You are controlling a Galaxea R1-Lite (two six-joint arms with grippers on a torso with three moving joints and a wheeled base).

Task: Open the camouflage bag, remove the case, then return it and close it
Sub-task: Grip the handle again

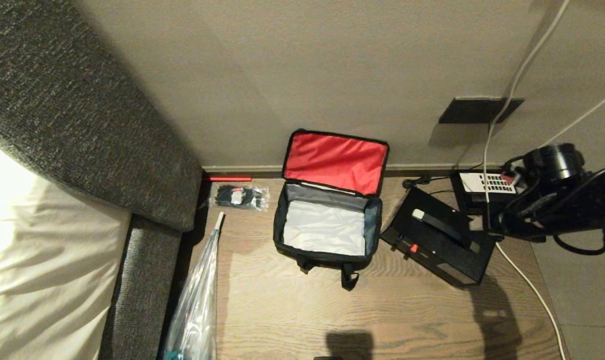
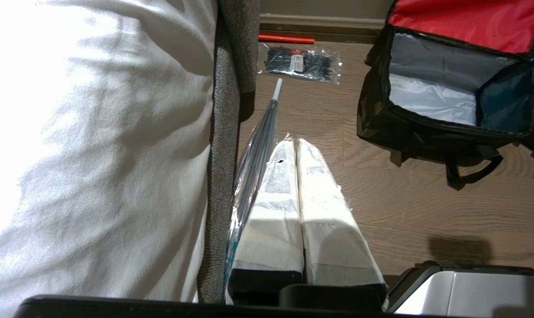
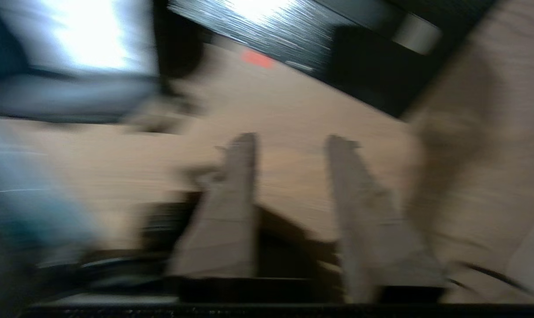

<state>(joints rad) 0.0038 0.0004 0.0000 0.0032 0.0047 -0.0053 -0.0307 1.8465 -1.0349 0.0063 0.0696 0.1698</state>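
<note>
The camouflage bag (image 1: pixel 327 250) stands open on the wood floor against the wall. Its red lid lining (image 1: pixel 335 161) is tipped back and its pale grey inside holds nothing. The case (image 1: pixel 437 240), flat and black with a red clasp (image 1: pixel 413 247), lies on the floor just right of the bag. My right arm (image 1: pixel 557 200) hangs over the case's far right end. In the right wrist view my right gripper (image 3: pixel 293 140) is open over bare floor, with the case (image 3: pixel 320 48) ahead of it and nothing between its fingers. My left gripper (image 2: pixel 297 145) is shut and parked left of the bag (image 2: pixel 426 132).
A black telephone with a white keypad (image 1: pixel 485 184) sits behind the case. A white cable (image 1: pixel 527 285) runs down the right side. A clear packet of black items (image 1: pixel 238 196) lies left of the bag. A plastic-sleeved umbrella (image 1: pixel 197 295) leans by the grey upholstered furniture (image 1: pixel 147 280).
</note>
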